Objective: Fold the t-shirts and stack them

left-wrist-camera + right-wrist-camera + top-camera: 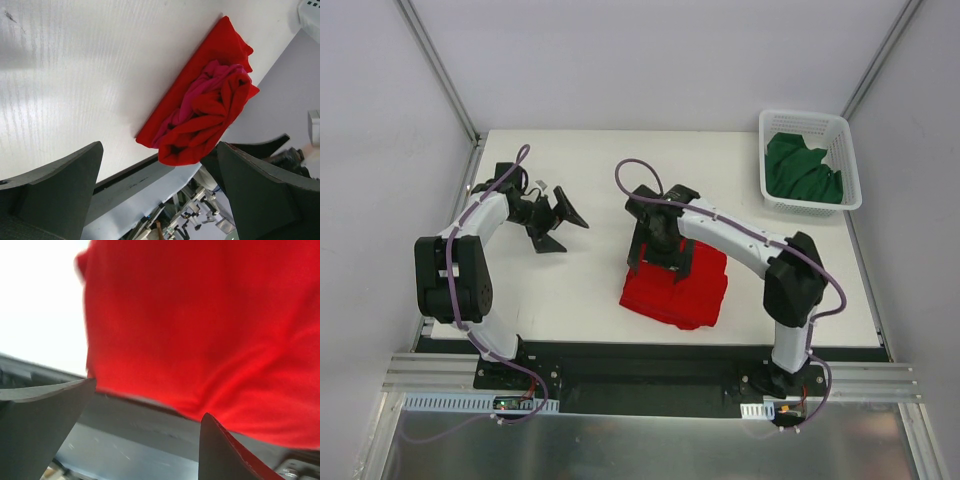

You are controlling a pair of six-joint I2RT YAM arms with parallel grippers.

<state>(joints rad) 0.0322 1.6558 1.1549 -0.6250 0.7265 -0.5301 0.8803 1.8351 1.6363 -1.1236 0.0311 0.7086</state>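
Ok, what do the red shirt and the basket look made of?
Red shirt: soft matte cloth, probably cotton; it creases and slumps in folds. Basket: white, smooth moulded plastic by its look; stiff lattice walls hold their shape.

Bright even light; blurred red t-shirt (pixel 200 315) close-up

The left arm (pixel 470 225) and right arm (pixel 735 232) are white tubes between bulky black joints, with a purple cable (pixel 636 161) looped along each. The left gripper (pixel 565 228) has fingers (pixel 55 190) like matte black wedges, maybe rubber-faced.
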